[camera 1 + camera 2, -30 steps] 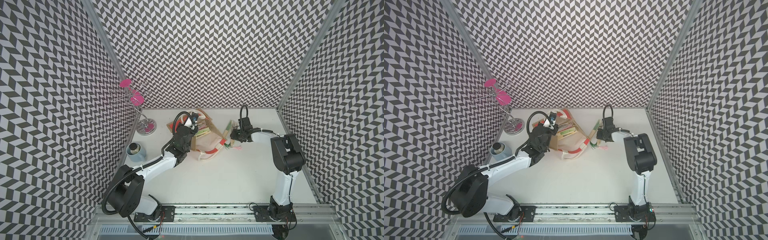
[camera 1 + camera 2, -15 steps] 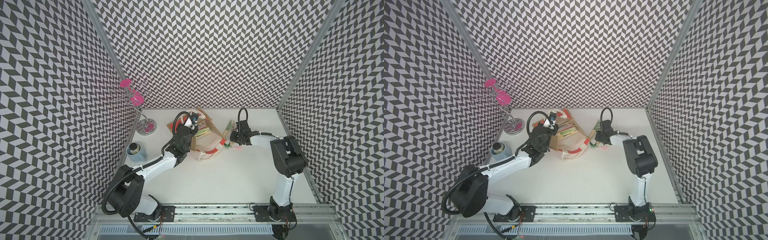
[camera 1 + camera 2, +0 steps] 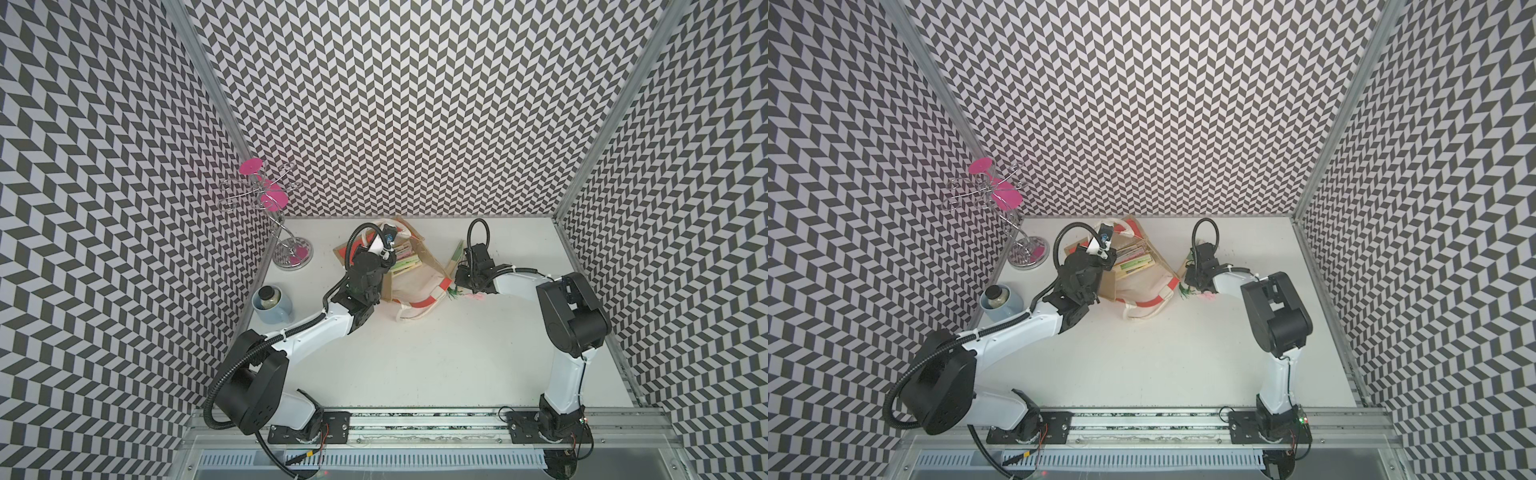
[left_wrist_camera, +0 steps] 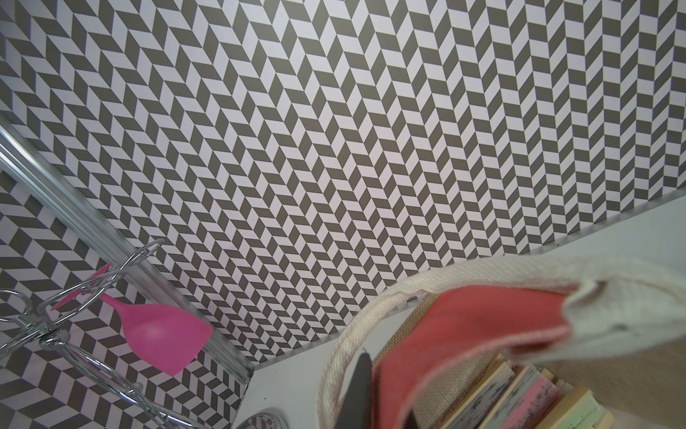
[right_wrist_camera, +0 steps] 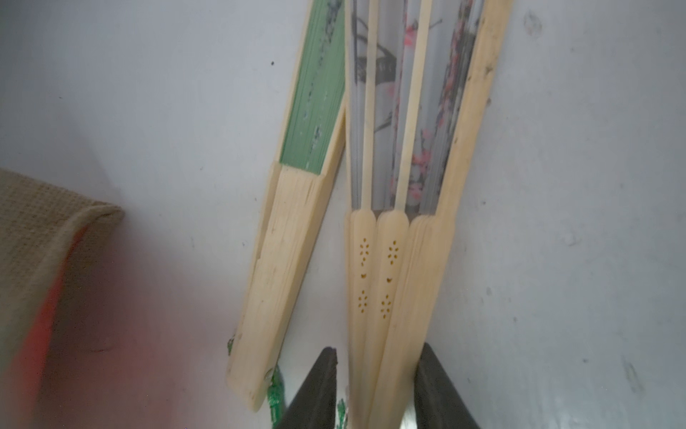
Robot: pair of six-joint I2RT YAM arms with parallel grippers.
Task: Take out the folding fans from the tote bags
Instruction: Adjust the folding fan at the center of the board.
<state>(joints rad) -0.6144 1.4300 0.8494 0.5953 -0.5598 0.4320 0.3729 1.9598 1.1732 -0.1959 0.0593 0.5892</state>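
— Two are out on the table (image 3: 415, 353) so far: the green fan (image 5: 297, 223) and the blossom fan (image 5: 401, 178), side by side at three o'clock of the tote bag (image 3: 430, 293). Where are the others?

— Several folding fans (image 3: 405, 261) lie stacked inside the bag, which is slumped open at twelve o'clock of the table's middle.

— And the hands?

— At the bag's eleven o'clock, the left gripper (image 3: 385, 245) is closed, seemingly pinched on the red-and-cream rim and holding it up. Over by the loose pair, the right gripper (image 5: 378, 349) has its fingers apart, straddling the blossom fan's handle end. One finger touches the bamboo and the other shows a thin gap, so I wouldn't call it clamped.

— What could go wrong from here?

— That fan is partly spread. A squeeze might catch only the outer guard, and the ribs could splay or slide free. The green fan touches it near the paper's base, so any drag could sweep it back toward the bag. The tassels (image 3: 455, 294) lie right by the fingers and might snag.

— And on the left side?

— Thin fabric could slip out of the pinch, and then the rim would drop over the stack. Pulling too hard could slide the bag toward the glass rack (image 3: 286, 249) at its nine o'clock.
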